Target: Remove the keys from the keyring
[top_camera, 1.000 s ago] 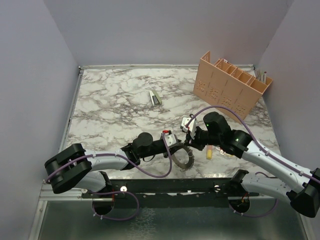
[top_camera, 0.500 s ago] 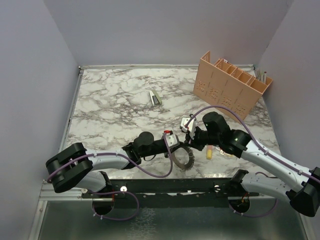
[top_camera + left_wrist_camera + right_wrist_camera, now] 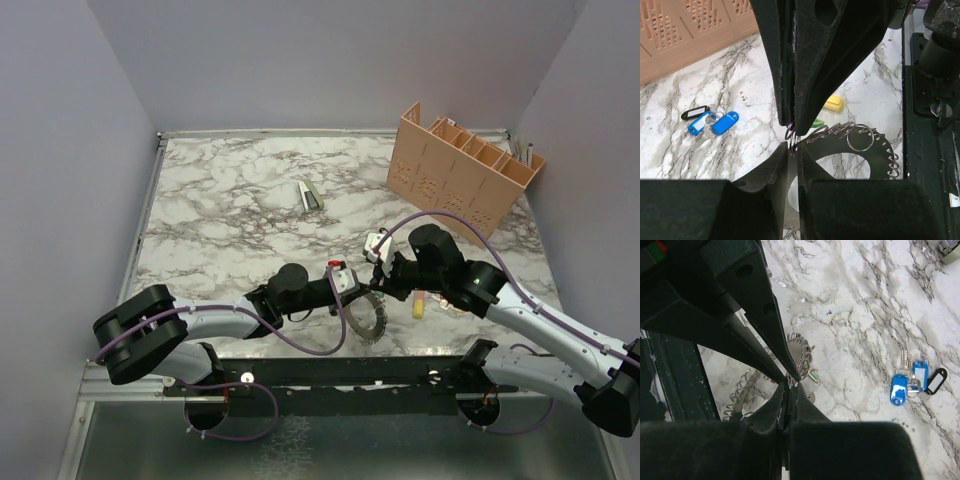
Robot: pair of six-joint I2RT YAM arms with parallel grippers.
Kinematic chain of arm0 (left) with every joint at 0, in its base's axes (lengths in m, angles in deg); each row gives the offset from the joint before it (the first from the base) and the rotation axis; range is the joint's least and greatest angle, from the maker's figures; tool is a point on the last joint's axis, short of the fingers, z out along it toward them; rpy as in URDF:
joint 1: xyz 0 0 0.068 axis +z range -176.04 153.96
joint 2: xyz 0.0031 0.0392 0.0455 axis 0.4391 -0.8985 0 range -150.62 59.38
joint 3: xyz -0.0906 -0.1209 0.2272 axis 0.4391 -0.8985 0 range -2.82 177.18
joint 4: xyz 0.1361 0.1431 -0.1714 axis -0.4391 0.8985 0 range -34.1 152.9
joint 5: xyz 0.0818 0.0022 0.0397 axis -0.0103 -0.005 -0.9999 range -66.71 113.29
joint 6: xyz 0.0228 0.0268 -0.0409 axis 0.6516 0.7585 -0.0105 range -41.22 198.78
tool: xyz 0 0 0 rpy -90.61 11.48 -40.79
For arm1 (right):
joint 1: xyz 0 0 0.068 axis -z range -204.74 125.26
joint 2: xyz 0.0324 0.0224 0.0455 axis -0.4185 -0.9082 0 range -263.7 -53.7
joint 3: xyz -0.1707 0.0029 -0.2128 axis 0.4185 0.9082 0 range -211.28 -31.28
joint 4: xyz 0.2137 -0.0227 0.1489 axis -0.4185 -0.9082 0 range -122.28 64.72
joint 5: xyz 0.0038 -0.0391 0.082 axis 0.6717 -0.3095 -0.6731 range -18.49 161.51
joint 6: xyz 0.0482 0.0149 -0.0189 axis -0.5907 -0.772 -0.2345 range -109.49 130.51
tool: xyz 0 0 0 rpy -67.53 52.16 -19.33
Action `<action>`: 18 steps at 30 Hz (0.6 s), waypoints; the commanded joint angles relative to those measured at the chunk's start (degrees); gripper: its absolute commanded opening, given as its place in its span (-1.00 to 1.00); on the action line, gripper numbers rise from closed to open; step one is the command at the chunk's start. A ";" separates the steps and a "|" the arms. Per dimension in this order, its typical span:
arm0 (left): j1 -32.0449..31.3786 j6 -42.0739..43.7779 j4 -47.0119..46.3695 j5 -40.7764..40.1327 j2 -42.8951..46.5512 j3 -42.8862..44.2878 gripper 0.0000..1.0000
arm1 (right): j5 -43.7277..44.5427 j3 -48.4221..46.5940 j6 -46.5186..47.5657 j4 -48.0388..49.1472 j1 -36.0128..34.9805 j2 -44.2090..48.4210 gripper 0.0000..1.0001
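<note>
The keyring (image 3: 380, 328), a wide grey ring edged with wire coils, hangs near the table's front edge. My left gripper (image 3: 352, 290) is shut on its flat band, seen in the left wrist view (image 3: 832, 145). My right gripper (image 3: 381, 275) meets it tip to tip and is shut on a small split ring (image 3: 791, 380) at the keyring's rim (image 3: 737, 392). A green-headed key (image 3: 812, 375) hangs by that rim. Keys with blue heads (image 3: 910, 381) lie loose on the marble to the left in the left wrist view (image 3: 715, 122).
A tan slotted organiser (image 3: 460, 170) stands at the back right. A small stapler-like object (image 3: 310, 195) lies mid-table. A yellow tag (image 3: 418, 306) lies beside the keyring. The black front rail (image 3: 330, 372) runs just below the grippers.
Almost nothing has changed. The right gripper keeps its hold, the left gripper has just closed, and the left arm has edged slightly to the right.
</note>
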 commanded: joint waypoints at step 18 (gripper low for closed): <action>-0.15 -2.49 -2.28 -3.88 8.91 -4.94 -1.00 | 10.54 -0.53 -8.14 1.04 0.50 -1.71 -0.99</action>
